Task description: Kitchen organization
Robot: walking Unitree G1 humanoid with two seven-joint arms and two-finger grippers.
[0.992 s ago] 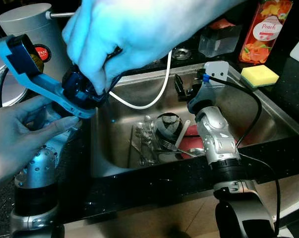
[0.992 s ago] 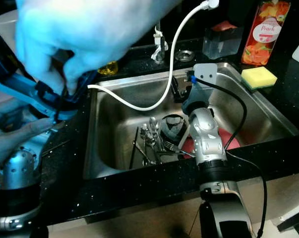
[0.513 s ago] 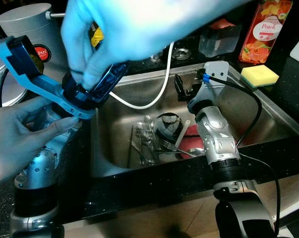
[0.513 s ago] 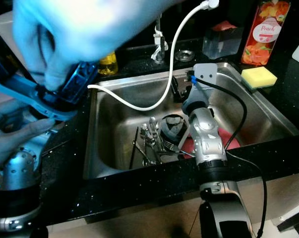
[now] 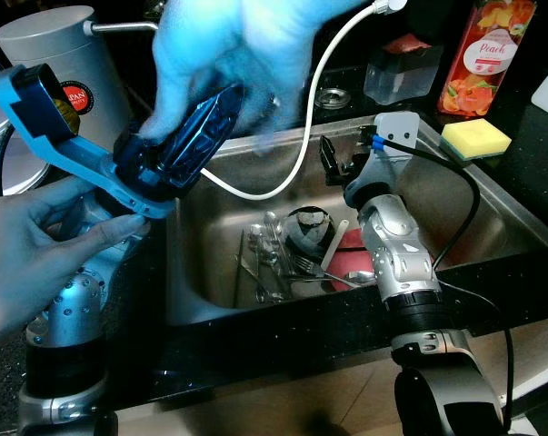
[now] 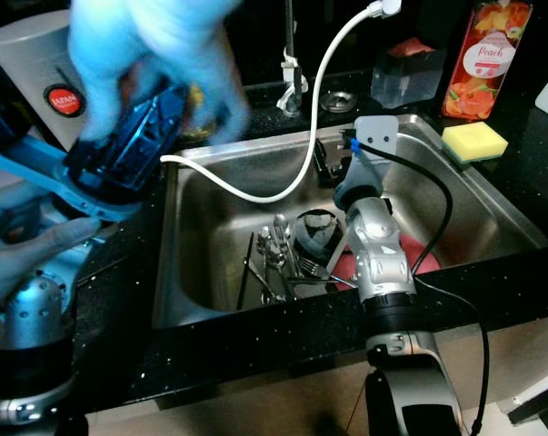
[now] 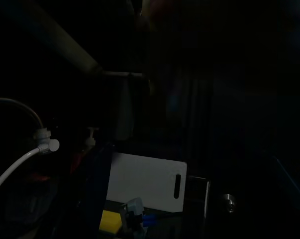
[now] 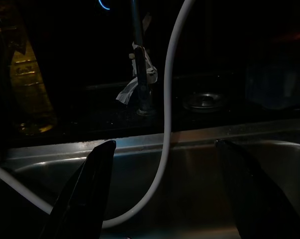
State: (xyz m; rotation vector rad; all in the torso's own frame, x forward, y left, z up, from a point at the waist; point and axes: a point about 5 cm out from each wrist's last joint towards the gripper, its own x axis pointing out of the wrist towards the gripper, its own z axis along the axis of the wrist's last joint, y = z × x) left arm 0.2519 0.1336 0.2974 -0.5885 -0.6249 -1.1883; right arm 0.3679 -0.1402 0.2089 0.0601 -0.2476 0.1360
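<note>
Person's hands (image 5: 228,54) grip blue part on left arm (image 5: 69,309); its gripper state I cannot tell. Right gripper (image 8: 162,194) wide open, empty, over sink (image 5: 492,195) w/ cutlery (image 5: 269,259).

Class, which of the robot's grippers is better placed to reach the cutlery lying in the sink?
Right: the right gripper hangs open over the sink, near the cutlery; a person's hands hold the left gripper.

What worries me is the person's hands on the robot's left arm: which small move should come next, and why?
Probably none: hold both arms still. A person's hands grip the blue plastic device on the silver left arm, and a white water hose loops over the steel sink. The right gripper hangs open at the back of the sink, touching nothing.
</note>
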